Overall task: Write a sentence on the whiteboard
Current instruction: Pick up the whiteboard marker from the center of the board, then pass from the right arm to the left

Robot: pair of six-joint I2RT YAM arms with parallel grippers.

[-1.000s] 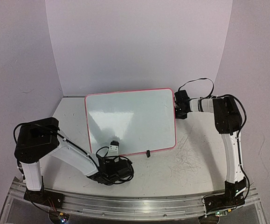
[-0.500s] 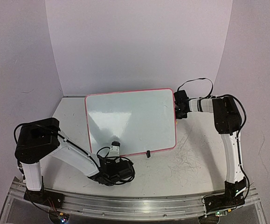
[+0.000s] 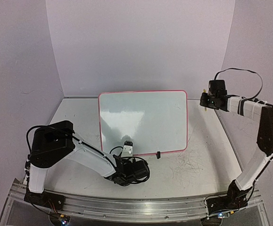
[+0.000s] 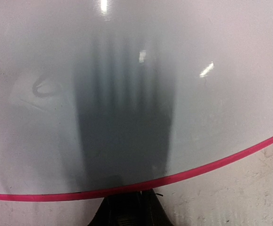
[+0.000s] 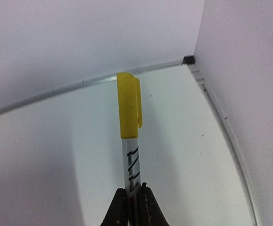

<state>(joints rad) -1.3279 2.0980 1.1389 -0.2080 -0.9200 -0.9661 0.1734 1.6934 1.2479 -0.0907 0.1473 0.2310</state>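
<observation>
The whiteboard (image 3: pixel 145 120), white with a thin red-pink border, lies flat in the middle of the table. It fills the left wrist view (image 4: pixel 127 70). No yellow-green sentence shows on it, only a faint grey loop mark (image 4: pixel 42 87). My left gripper (image 3: pixel 128 149) is at the board's near edge, and in the left wrist view (image 4: pixel 129 209) it is closed on that edge. My right gripper (image 3: pixel 206 100) is raised to the right of the board. In the right wrist view (image 5: pixel 132 200) it is shut on a marker (image 5: pixel 129 108) with its yellow cap on.
A small black clip foot (image 3: pixel 159 154) sits on the board's near edge, right of my left gripper. Old pen scribbles (image 3: pixel 188 165) mark the table at the near right. Lilac walls close the back and sides, with a back right corner (image 5: pixel 189 60).
The whiteboard and my left gripper have shifted to the right together. My right gripper has left the board's right edge and risen up and to the right with the marker.
</observation>
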